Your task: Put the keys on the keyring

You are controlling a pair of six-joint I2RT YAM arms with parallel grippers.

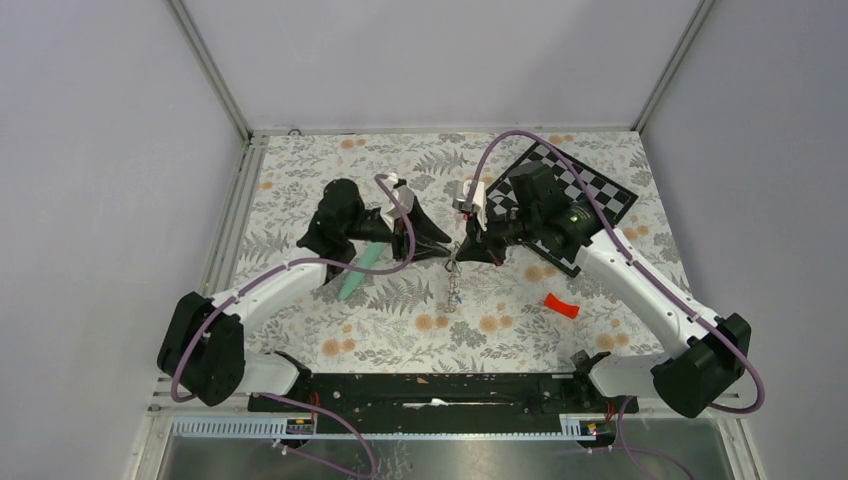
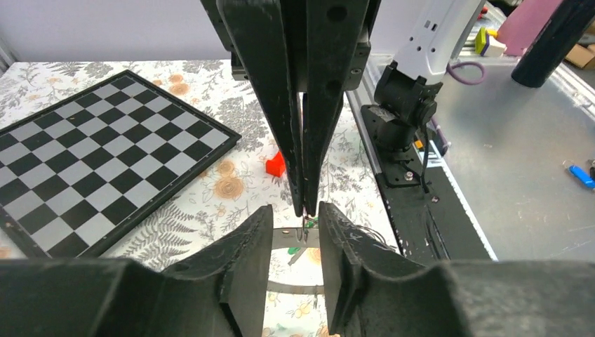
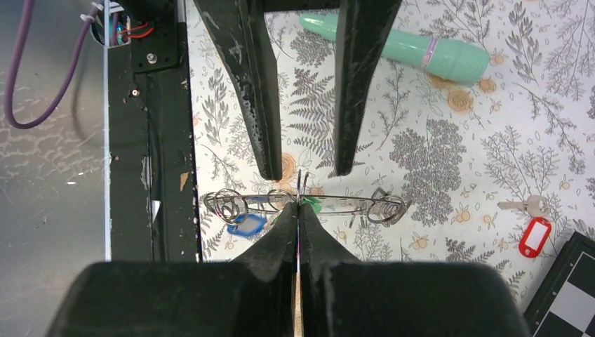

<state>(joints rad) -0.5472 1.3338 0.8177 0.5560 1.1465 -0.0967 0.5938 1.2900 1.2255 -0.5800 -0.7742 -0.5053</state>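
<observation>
Top cam: got left end effector (image 1: 443,250) and right end effector (image 1: 466,250) nose to nose over the table (image 1: 400,330), keyring (image 1: 454,265) between the tips. Left wrist: looking through parted left fingers, gripping nothing, keyring just beyond them. Right wrist: clamped shut on keyring, edge-on; blue key (image 3: 245,225) and green key (image 3: 313,206) right at it, red key (image 3: 535,235) well apart on table.

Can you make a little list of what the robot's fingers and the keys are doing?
Right fingers: shut, pinching the keyring
Left fingers: open, one each side of the keyring
Blue key: hanging on the keyring
Red key: loose on the table, not on yet
Green tube: lying on the table
</observation>
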